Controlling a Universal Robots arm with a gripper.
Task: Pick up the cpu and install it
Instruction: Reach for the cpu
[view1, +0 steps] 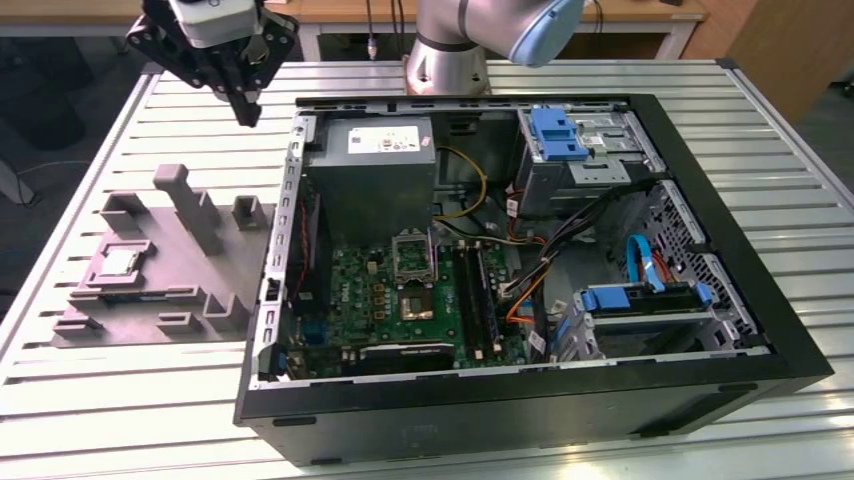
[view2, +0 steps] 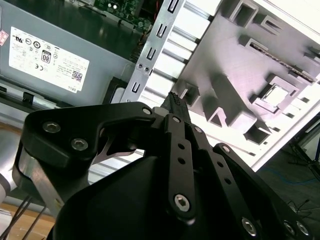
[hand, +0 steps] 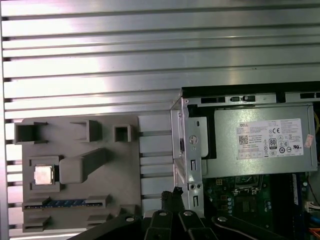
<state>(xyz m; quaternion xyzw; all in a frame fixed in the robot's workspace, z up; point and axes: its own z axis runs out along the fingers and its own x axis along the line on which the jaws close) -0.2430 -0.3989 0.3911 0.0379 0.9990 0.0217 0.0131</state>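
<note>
Lying open nearest, the large black metal computer case (view1: 534, 420) is exposing its green motherboard (view1: 387, 300). Beside it, the grey moulded plastic tray (view1: 187, 265) is cradling the part. Above the slatted table (view1: 134, 400), the black gripper (view1: 247, 115) is hovering empty, fingers pinched together. Smallest, the square silver-beige cpu (view1: 118, 262) is sitting in its tray recess, so pickup and installation are both remaining.

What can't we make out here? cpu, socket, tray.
1. cpu: corner mark too small to read in any view.
2. socket frame: exterior view, too small to tell whether the socket is empty.
3. grey tray: first wrist view, one edge is hidden behind the gripper and cut off by the picture edge.
4. motherboard: second wrist view, mostly cut off by the picture edge.
</note>
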